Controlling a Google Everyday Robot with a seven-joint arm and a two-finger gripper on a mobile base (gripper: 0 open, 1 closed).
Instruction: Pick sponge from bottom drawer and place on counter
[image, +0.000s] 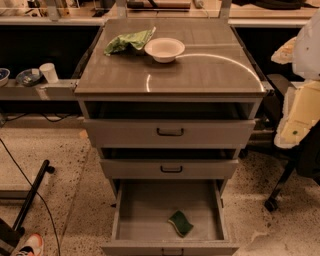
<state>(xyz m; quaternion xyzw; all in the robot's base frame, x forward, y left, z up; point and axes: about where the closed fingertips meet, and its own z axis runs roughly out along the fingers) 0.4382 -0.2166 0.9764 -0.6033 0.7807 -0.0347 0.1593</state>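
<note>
The sponge (180, 223), dark green on a yellow foam layer, lies flat on the floor of the bottom drawer (125, 215), right of centre and near the front wall. The drawer is pulled fully out. The counter (200, 70) is the glossy grey-brown cabinet top above it. My gripper (299, 117) is a pale shape on my arm at the right edge of the camera view. It is higher than the counter top, well right of the cabinet and far from the sponge.
A white bowl (164, 49) and a crumpled light-green cloth (127, 42) sit at the counter's back left. The two upper drawers (170, 132) stand slightly open. A black wheeled base (272, 202) is on the floor at right. A shelf with cups (48, 72) is at left.
</note>
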